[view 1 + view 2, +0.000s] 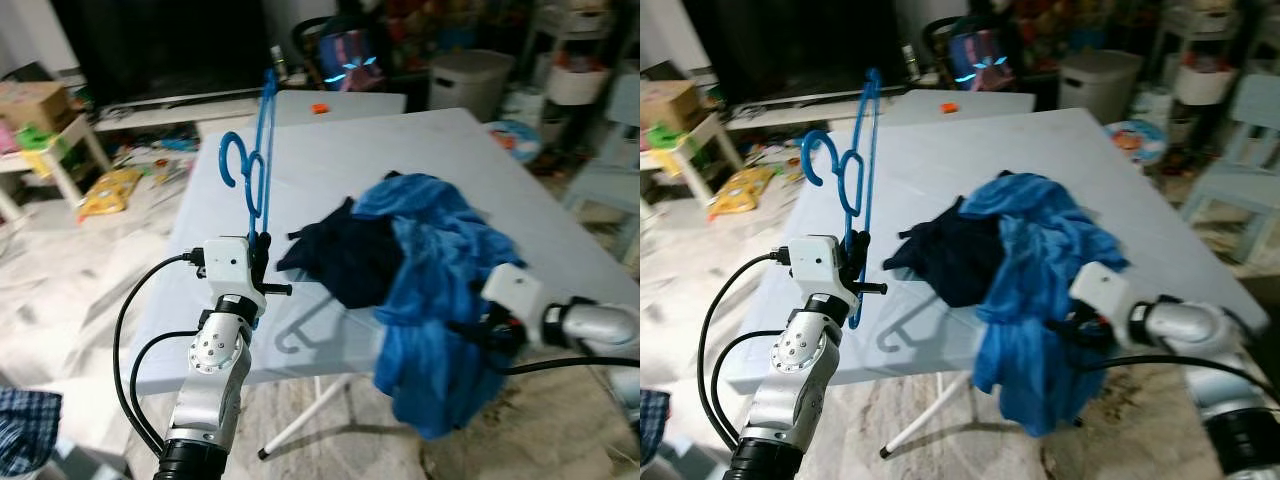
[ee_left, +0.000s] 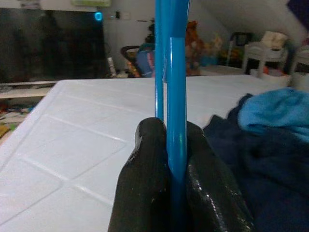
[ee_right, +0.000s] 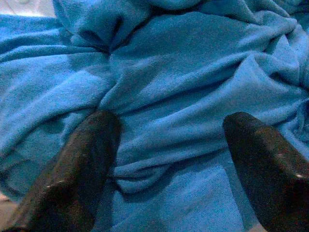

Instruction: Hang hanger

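**Hanger upright, cloth to my right**

My left gripper is clamped on the blue hanger, long axis near vertical over the desk, hook leftward; my right gripper gapes wide against the blue cloth, holding nothing; dark cloth lies between them.

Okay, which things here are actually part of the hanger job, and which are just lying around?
Part of the job:
blue hanger, clamped upright in the left gripper
blue garment, with the right gripper open against it
dark navy garment
white table

Just lying around:
small orange item
yellow bag on the floor
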Available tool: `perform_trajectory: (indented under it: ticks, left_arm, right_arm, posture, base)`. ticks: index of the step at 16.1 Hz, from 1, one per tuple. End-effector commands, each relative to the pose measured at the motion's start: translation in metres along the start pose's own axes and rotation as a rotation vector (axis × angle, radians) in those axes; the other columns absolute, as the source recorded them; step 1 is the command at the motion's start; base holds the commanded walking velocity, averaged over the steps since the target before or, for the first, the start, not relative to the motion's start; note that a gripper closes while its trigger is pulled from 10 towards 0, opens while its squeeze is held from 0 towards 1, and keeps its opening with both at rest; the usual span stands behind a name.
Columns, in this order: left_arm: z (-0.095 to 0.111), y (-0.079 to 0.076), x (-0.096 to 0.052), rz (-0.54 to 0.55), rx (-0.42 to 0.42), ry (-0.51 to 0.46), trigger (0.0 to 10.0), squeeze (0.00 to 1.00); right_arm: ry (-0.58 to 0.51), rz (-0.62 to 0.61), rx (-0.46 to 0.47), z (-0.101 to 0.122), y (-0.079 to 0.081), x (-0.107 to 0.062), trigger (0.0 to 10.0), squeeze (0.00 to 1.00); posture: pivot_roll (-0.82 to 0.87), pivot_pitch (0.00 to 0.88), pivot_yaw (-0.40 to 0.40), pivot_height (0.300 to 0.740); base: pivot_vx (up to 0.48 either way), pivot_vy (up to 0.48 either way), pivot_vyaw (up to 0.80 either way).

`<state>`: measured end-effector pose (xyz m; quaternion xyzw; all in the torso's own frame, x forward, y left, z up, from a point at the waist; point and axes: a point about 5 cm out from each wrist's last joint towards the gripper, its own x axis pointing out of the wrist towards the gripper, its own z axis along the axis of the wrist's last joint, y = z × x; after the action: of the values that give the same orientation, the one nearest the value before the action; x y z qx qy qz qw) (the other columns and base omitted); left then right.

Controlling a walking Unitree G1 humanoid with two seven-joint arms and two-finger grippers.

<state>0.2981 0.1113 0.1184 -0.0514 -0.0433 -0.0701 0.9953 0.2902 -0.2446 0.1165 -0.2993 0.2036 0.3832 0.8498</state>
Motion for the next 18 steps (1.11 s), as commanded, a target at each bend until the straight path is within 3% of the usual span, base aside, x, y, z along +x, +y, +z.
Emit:
perform_trajectory:
  ticks: [1, 4, 12, 18]
  left_arm:
    - [0.001, 0.002, 0.000, 0.000, 0.000, 0.001, 10.0, 0.00]
    - [0.002, 0.002, 0.000, -0.007, -0.019, -0.006, 10.0, 0.00]
    - [0.003, 0.002, 0.000, -0.008, -0.031, -0.017, 10.0, 0.00]
    - [0.001, 0.005, -0.003, 0.026, -0.027, -0.012, 10.0, 0.00]
  right_arm:
    - [0.025, 0.039, 0.014, -0.006, 0.011, 0.008, 0.0, 0.00]
    - [-0.005, -0.005, 0.135, -0.012, 0.020, 0.025, 0.0, 0.00]
    - [-0.060, -0.014, 0.185, 0.002, 0.044, 0.060, 0.0, 0.00]
    - [-0.103, -0.182, 0.496, 0.033, 0.041, 0.103, 0.0, 0.00]
  posture:
    - [-0.20, 0.000, 0.112, 0.740]
    - [-0.20, 0.000, 0.107, 0.740]
    - [-0.20, 0.000, 0.099, 0.740]
    - [-0.18, 0.000, 0.073, 0.740]
  base:
    - [0.000, 0.000, 0.00]
    - [0.000, 0.000, 0.00]
    - [0.000, 0.000, 0.00]
    - [0.000, 0.000, 0.00]
